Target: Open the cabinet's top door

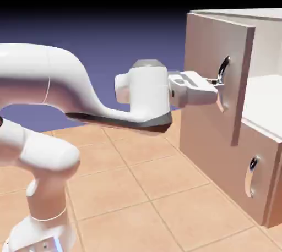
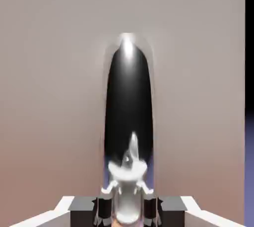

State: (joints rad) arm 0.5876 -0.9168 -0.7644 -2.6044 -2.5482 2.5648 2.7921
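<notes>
One level arm (image 1: 82, 88) reaches right; its gripper (image 1: 216, 83) is clamped on the top door's (image 1: 212, 53) handle (image 1: 222, 69).

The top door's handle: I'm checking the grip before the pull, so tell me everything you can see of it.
The handle is a long, curved bar of shiny silver metal, standing upright on the beige top door, near its free edge. That door already stands slightly ajar, with white interior showing behind it. The gripper reaches in level and is shut on the handle's middle. In the hand view the handle fills the middle, dark and mirror-like, its middle clamped between the fingers.
</notes>
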